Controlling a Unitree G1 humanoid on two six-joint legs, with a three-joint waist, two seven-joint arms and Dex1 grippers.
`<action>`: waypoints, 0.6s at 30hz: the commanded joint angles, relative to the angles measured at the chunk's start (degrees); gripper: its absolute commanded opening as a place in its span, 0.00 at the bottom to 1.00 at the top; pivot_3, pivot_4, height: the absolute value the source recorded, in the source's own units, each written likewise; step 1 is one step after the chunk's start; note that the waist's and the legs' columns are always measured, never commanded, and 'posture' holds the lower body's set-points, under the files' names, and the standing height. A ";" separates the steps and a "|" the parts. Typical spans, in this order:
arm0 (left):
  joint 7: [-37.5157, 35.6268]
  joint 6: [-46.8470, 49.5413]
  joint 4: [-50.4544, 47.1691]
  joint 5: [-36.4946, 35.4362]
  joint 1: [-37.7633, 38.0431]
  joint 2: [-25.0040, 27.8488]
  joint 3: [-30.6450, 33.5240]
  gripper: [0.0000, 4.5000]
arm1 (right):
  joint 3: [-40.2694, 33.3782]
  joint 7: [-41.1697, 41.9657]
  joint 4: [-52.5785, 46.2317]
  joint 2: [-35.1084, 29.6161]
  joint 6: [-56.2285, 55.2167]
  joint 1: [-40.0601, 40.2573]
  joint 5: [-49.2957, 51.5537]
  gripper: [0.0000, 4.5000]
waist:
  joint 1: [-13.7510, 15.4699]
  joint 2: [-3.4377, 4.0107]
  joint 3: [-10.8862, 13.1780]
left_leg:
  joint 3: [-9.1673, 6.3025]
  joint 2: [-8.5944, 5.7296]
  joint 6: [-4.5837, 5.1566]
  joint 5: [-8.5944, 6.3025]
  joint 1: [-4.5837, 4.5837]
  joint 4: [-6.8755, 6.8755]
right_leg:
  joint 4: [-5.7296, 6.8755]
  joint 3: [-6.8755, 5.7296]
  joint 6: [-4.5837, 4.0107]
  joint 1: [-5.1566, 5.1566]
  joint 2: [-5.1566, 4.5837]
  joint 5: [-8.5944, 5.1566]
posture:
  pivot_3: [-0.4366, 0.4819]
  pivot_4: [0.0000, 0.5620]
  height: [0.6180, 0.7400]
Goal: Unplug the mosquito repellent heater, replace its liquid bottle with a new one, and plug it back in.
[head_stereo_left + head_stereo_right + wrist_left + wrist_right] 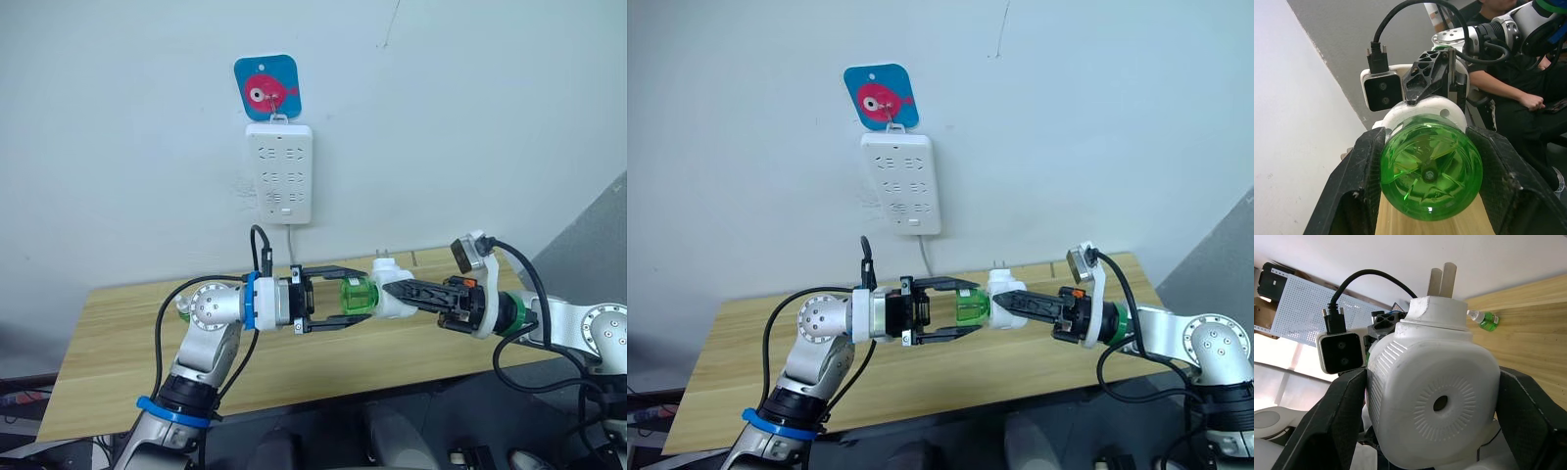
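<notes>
We hold the white rounded plastic heater [392, 291] clamped in our right gripper [409, 291], prongs at twelve o'clock, while our left gripper [338, 301] clamps its translucent green liquid bottle [358, 297] at nine o'clock, probably for twisting it free.

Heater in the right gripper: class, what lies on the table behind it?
Behind the heater, a small green bottle lies on the wooden table. Whatever else lies directly behind the heater is covered.

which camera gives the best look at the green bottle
The left wrist view: the translucent green plastic bottle sits base-on between the left tool's fingers. Both eye views show it small, from the side, on the white rounded plastic heater.
</notes>
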 commanded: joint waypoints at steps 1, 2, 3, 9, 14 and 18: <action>1.29 0.60 0.19 0.77 -0.78 0.47 0.20 0.59 | -0.23 0.37 -3.67 -0.93 0.13 -1.33 2.88 0.78 | 0.00 0.00 -0.01 | 0.00 0.00 0.00 0.00 0.00 0.00 | 0.00 0.00 0.00 0.00 0.00 0.00 | 0.30 0.18 0.92; 1.56 0.86 0.65 1.46 -0.97 0.95 0.39 0.67 | -0.36 0.19 -3.68 -1.10 0.02 -1.22 2.88 0.78 | 0.00 0.00 -0.01 | 0.00 0.00 0.00 0.00 0.00 0.00 | 0.00 0.00 0.00 0.00 0.00 0.00 | 0.31 0.19 0.92; 1.90 1.16 0.91 2.58 -1.09 1.69 0.49 0.72 | -0.55 -0.03 -3.70 -1.31 -0.12 -1.07 2.92 0.78 | 0.00 0.00 -0.01 | 0.00 0.00 0.00 0.00 0.01 0.00 | 0.00 0.00 0.00 0.00 0.00 0.00 | 0.31 0.19 0.92; 1.95 6.61 -3.14 5.05 0.56 9.88 2.12 0.94 | -2.95 -1.92 -4.53 -3.56 -1.87 0.44 3.34 0.69 | -0.06 0.01 -0.02 | -0.03 0.01 0.00 0.00 -0.01 0.03 | 0.02 -0.02 0.00 -0.02 0.00 0.00 | 0.30 0.20 0.92; 4.00 9.21 -4.41 4.90 0.56 10.78 2.07 0.94 | -3.30 -3.01 -5.44 -4.41 -3.19 1.56 4.71 0.67 | 0.01 0.00 -0.02 | -0.04 0.00 0.00 0.00 -0.01 0.04 | 0.00 -0.03 0.01 -0.01 -0.06 0.00 | 0.31 0.20 0.92; 4.94 11.96 -6.34 4.07 1.16 10.57 1.82 0.94 | -3.52 -4.90 -5.71 -3.77 -5.12 2.32 3.60 0.67 | 0.05 0.00 -0.02 | -0.04 0.01 0.00 0.00 -0.01 0.04 | 0.02 -0.03 0.01 -0.01 -0.06 0.00 | 0.31 0.20 0.92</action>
